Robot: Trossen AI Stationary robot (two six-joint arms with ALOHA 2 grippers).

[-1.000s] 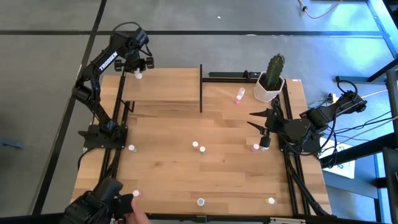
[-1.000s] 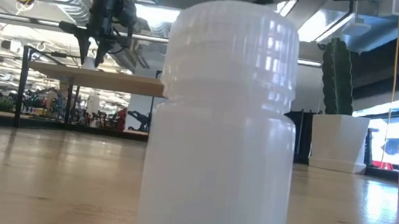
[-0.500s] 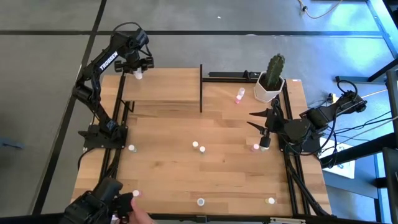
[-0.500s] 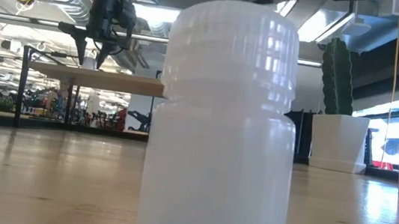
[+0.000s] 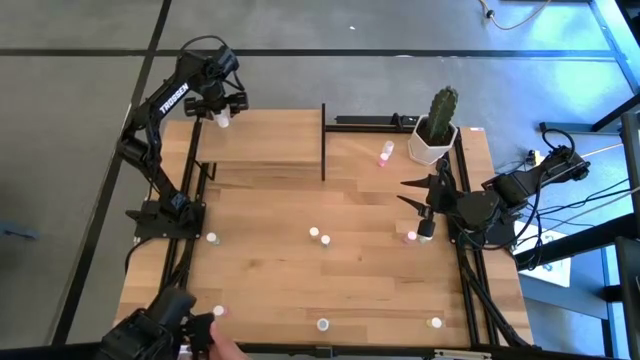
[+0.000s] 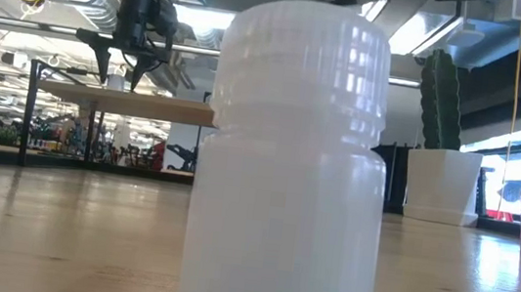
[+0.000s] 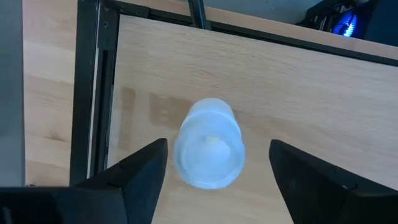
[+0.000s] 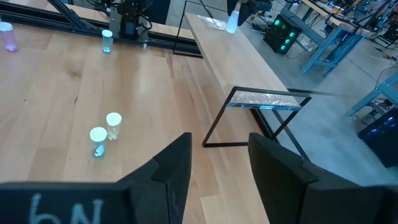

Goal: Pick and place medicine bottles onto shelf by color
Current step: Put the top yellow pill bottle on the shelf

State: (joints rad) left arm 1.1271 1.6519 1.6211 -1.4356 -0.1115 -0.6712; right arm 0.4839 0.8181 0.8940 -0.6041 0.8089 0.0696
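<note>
Spanning light-wood table (image 5: 300,280), shelf (image 5: 260,140) rearward

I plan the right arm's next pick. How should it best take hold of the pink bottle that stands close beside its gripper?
Grip the pink bottle across its round side wall, coming straight down from above. It stands upright on the table with another bottle close on its right, so the fingers should close on its front and back. The right gripper is already nearby, fingers open.
</note>
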